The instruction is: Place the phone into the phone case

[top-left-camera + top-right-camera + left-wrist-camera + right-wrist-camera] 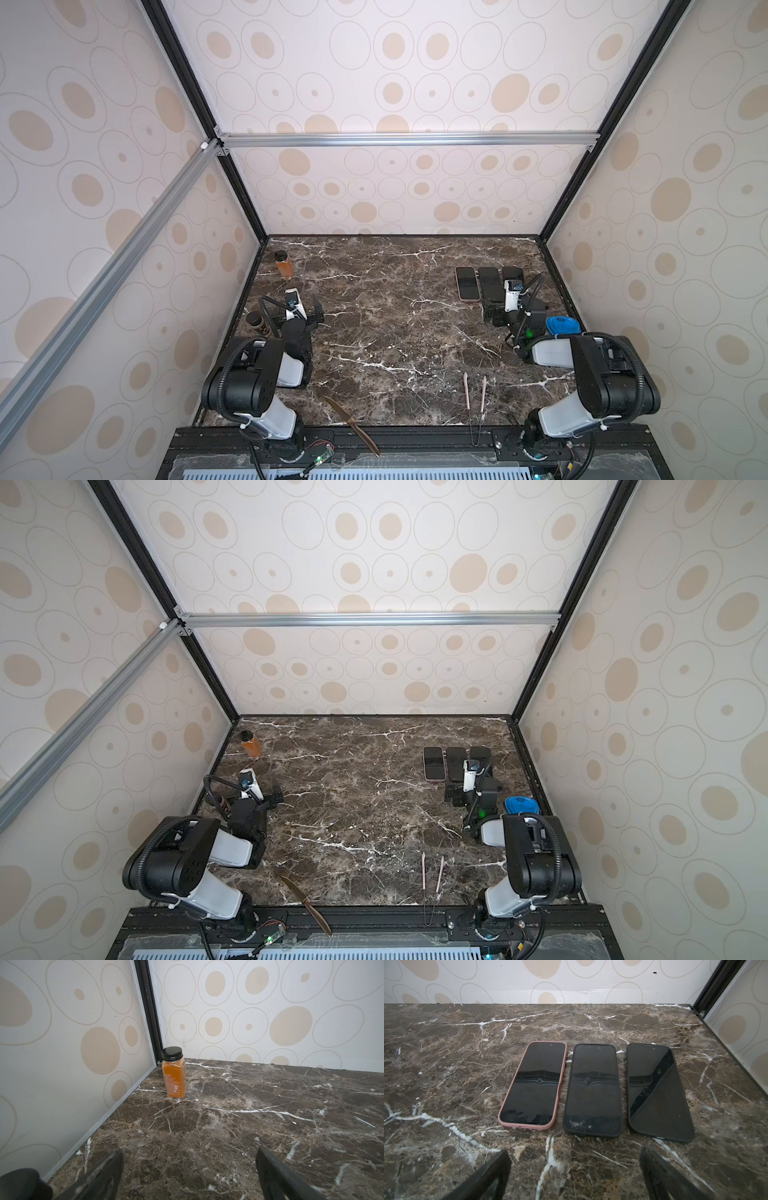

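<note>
A brown marble-patterned tabletop (395,332) with white veins filled the floor of a walled booth. Two black-and-white arms reached in from its near edge.

The left gripper (189,1159) hung over the left side with its jaws spread wide and nothing between them. Only the dark, blurred finger ends showed in its wrist view. The right gripper (574,1159) stood just short of the phones, jaws likewise apart and empty, its fingers cut off by the frame.

Three flat, glossy black-screened phones lay face up, side by side, toward the far right corner. The pink-cased phone (534,1084) sat in a matte pink rim. The middle phone (593,1091) and the third phone (656,1091) each appeared to sit in a dark matte rim. In both top views the right arm's wrist hid part of the third phone.

A slim brown knife (351,424) lay slanted across the near edge. Thin tongs (476,399) with pale pink tips also crossed that edge. A blue rounded object (562,325) at the right edge was half hidden by the right arm and hard to identify. A square clear jar of orange powder (174,1074) with a black lid stood upright in the far left corner. A small dark jar (254,322) at the left edge was partly hidden by the left arm.
</note>
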`<act>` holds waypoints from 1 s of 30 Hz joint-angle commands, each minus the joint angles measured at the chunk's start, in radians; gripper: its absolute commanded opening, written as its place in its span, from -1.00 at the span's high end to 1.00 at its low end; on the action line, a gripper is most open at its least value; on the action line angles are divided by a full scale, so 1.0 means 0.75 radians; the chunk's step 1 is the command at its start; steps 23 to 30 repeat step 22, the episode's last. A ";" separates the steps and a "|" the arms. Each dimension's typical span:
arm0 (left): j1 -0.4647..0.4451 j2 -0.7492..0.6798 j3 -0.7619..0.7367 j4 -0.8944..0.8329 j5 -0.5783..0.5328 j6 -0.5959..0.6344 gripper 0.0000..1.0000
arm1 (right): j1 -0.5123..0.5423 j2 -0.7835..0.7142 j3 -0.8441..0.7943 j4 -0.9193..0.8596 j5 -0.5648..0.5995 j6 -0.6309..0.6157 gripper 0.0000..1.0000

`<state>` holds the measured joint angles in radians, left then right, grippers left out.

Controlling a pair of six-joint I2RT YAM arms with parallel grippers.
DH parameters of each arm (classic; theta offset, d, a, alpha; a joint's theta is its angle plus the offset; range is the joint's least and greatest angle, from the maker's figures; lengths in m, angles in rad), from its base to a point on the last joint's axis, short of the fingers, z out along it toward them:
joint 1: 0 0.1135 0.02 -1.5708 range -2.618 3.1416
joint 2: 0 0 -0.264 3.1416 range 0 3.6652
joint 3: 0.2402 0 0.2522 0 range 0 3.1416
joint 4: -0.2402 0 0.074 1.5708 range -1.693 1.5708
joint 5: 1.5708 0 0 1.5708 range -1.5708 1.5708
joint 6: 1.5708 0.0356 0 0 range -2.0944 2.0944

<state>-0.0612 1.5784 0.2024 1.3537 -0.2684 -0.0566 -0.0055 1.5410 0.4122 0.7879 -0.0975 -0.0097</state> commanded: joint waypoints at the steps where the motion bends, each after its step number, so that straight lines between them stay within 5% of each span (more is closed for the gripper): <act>1: 0.010 0.001 0.019 0.023 0.228 0.098 -1.00 | 0.007 -0.006 0.014 -0.001 0.011 -0.022 -0.99; 4: 0.013 0.001 0.014 0.033 0.197 0.085 -1.00 | 0.007 -0.006 0.015 0.000 0.011 -0.022 -0.99; 7: 0.012 0.003 0.010 0.043 0.013 0.018 -1.00 | 0.007 -0.005 0.015 0.000 0.011 -0.022 -0.99; 30: 0.012 0.004 0.013 0.044 0.024 0.026 -1.00 | 0.007 -0.006 0.015 -0.002 0.011 -0.023 -1.00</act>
